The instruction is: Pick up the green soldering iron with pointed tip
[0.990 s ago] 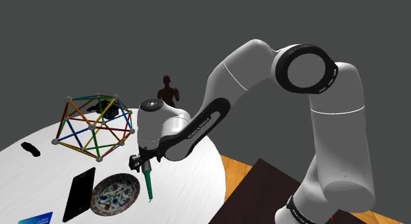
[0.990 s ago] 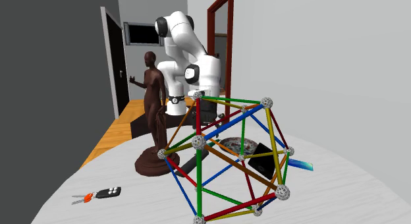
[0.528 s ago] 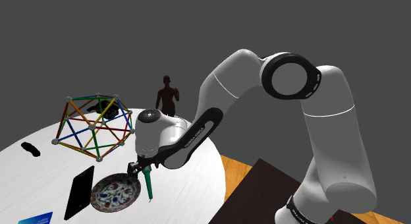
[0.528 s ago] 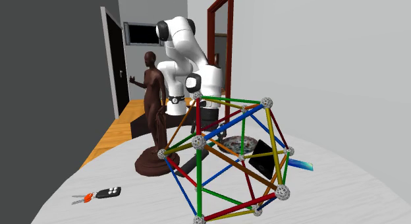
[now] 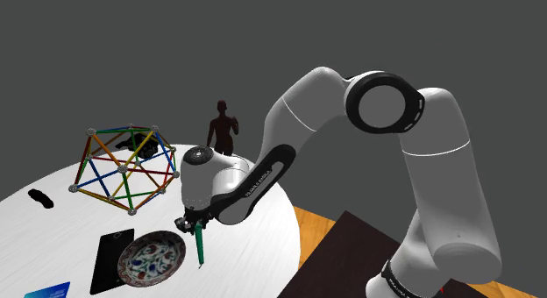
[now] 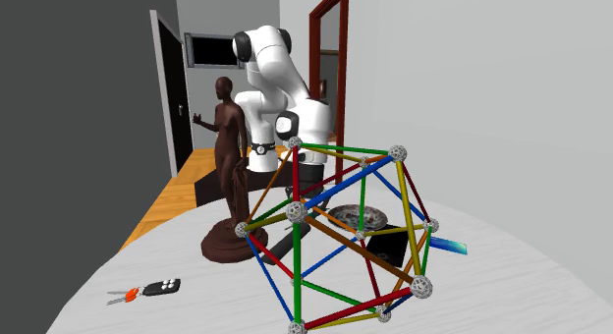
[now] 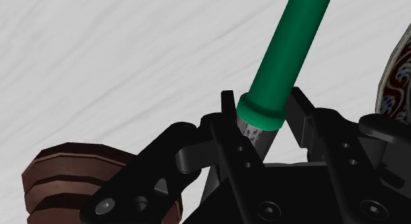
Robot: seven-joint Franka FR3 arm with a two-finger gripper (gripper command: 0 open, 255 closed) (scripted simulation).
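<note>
In the shoulder view, the gripper (image 5: 190,224) is low over the white table (image 5: 53,226), at the upper end of the green soldering iron (image 5: 200,245). The iron lies near the table's edge, just beside the patterned plate (image 5: 151,257), its far end pointing away from the hand.

In the second exterior view, the arm (image 6: 275,86) bends down behind the dark statue (image 6: 231,155) and the coloured rod frame (image 6: 344,234). The frame hides the hand's lower end, so the grasp cannot be judged from here.

In the wrist view, the 2 black fingers (image 7: 228,114) stand either side of the iron's (image 7: 290,51) collar, with a gap still showing at the right finger: the gripper (image 7: 262,99) is not yet clamped on the iron. The statue's brown base (image 7: 99,170) sits close beside the hand.

The grasp is not yet made, so closing the fingers on the iron is the step in hand. The next move calls for closing the fingers, before a straight rise that keeps the long shaft clear of the plate and the statue.
</note>
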